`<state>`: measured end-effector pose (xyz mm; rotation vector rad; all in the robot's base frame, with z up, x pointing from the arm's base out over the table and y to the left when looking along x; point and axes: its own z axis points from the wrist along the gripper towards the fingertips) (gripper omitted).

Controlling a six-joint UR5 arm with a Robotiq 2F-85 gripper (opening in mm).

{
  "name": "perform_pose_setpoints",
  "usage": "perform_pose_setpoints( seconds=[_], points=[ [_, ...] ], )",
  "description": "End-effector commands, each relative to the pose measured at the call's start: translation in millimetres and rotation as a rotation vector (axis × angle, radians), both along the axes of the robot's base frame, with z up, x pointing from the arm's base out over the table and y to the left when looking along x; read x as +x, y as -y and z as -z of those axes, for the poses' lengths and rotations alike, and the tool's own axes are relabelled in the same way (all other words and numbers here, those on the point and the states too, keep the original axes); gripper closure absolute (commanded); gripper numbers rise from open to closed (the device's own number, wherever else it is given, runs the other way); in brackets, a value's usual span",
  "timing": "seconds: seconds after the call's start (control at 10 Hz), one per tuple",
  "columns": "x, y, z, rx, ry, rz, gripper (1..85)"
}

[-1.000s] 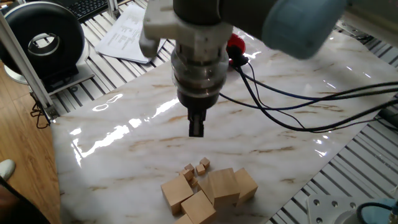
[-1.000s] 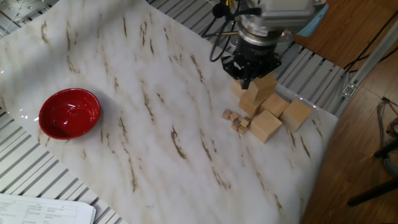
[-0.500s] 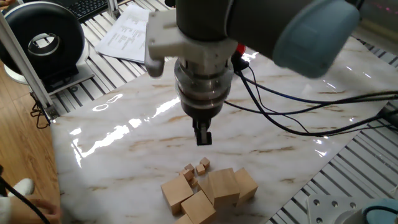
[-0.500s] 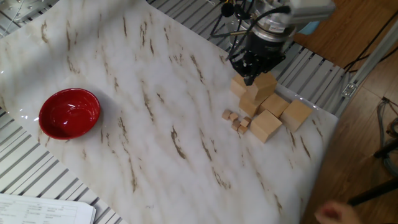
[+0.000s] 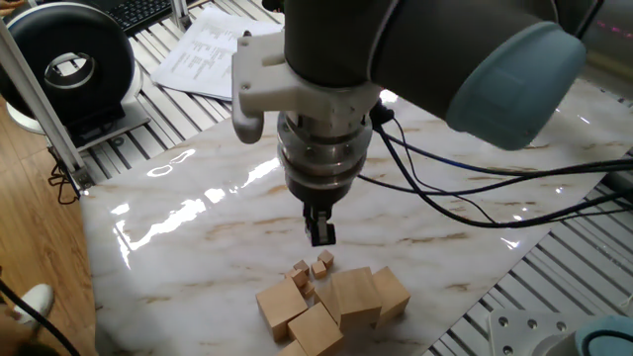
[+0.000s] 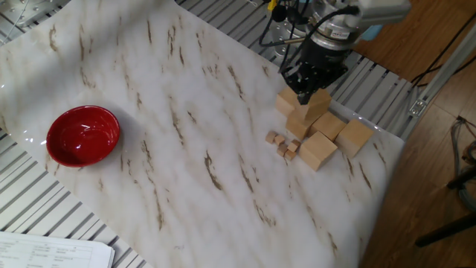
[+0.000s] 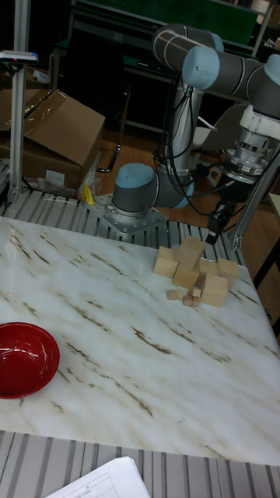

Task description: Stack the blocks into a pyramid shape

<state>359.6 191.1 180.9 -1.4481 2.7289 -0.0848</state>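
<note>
Several large tan wooden blocks (image 6: 318, 151) lie in a loose cluster near the table's corner; the same blocks (image 5: 282, 305) show in one fixed view and as blocks (image 7: 214, 289) in the tall view. One block (image 6: 318, 104) sits higher, resting on others. My gripper (image 5: 321, 233) hangs above the table just behind the cluster, fingers together and holding nothing. In the other fixed view the gripper (image 6: 305, 95) overlaps the raised block's top. The tall view shows the gripper (image 7: 212, 232) above the cluster's far right side.
Several tiny wooden cubes (image 6: 281, 143) lie beside the big ones. A red bowl (image 6: 83, 135) sits far across the marble table (image 6: 186, 171). Black cables (image 5: 465, 198) trail behind the arm. The table's edge (image 5: 465, 316) runs close to the blocks.
The gripper has moved lower and nearer to the block cluster. The blocks have not moved.
</note>
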Motion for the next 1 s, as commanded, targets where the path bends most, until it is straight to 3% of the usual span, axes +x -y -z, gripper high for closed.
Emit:
perform_pose_setpoints(
  seconds=[0.0, 0.2, 0.3, 0.6, 0.7, 0.8, 0.9],
  points=[
    [-39.6, 7, 1.7, -0.029, -0.145, 0.061, 84.7],
    [-52.3, 5, 2.6, -0.017, -0.195, 0.085, 84.7],
    [-53.4, 7, 4.2, -0.023, -0.2, 0.092, 84.7],
    [-33.8, 7, 18.5, -0.037, -0.122, 0.01, 84.7],
    [-23.1, 12, 20.3, -0.058, -0.085, -0.059, 77.3],
    [-21.8, 19, 21.6, -0.087, -0.085, -0.139, 55.3],
    [-25.1, 26, 21.0, -0.115, -0.102, -0.17, 46.0]
  ],
)
